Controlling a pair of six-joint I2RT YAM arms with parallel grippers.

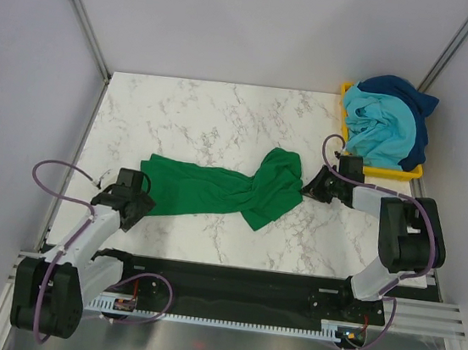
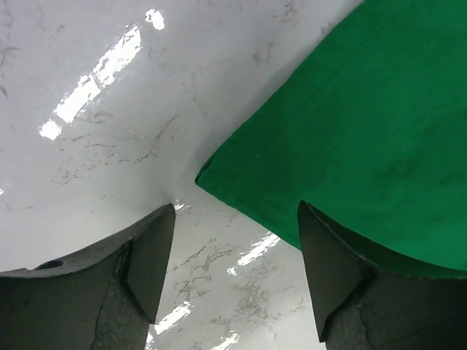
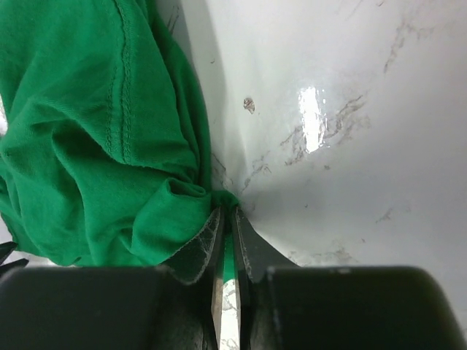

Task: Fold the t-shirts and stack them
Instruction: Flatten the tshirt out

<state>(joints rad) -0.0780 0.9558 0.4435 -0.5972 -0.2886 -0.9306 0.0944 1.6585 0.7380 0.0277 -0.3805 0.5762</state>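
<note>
A bright green t-shirt (image 1: 232,190) lies rumpled across the middle of the marble table. My right gripper (image 1: 308,186) sits at its right edge, and in the right wrist view the jaws (image 3: 228,213) are shut on a pinch of the green t-shirt (image 3: 95,146). Over at the shirt's left end my left gripper (image 1: 138,206) stands open; its fingers (image 2: 153,248) straddle bare marble just short of the green cloth's corner (image 2: 350,131), holding nothing. A light turquoise t-shirt (image 1: 380,129) and a dark blue t-shirt (image 1: 414,99) are heaped at the back right.
The two heaped shirts sit in a yellow bin (image 1: 392,171) at the table's back right corner. Metal frame posts and grey walls enclose the table (image 1: 206,120). A black rail (image 1: 237,291) runs along the near edge between the arm bases.
</note>
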